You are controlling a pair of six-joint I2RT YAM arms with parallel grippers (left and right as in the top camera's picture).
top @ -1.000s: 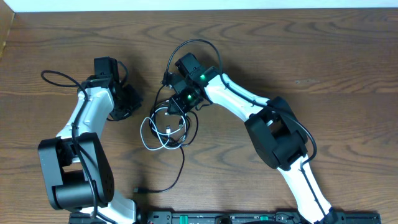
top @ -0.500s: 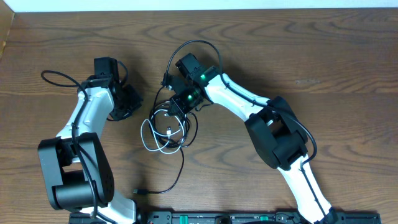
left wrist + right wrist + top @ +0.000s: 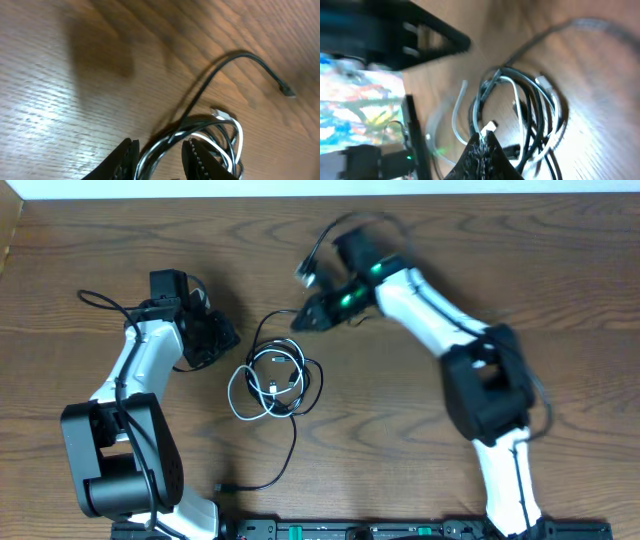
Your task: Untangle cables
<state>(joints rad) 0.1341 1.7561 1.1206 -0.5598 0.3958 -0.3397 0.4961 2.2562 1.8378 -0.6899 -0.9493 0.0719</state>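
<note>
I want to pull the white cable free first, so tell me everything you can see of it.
The white cable is a thin, smooth, flexible cord lying in loose loops on the wooden table, interwoven with the black cable's coils at several crossings. Its widest loop bulges out toward the left gripper. A small white plug end lies inside the coil. Nothing visibly grips it.

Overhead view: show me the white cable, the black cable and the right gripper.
white cable (image 3: 231, 392), overhead view, left side of its loop.
black cable (image 3: 294, 440), overhead view, loose tail below the bundle.
right gripper (image 3: 297, 323), overhead view, tip of its closed fingers.
</note>
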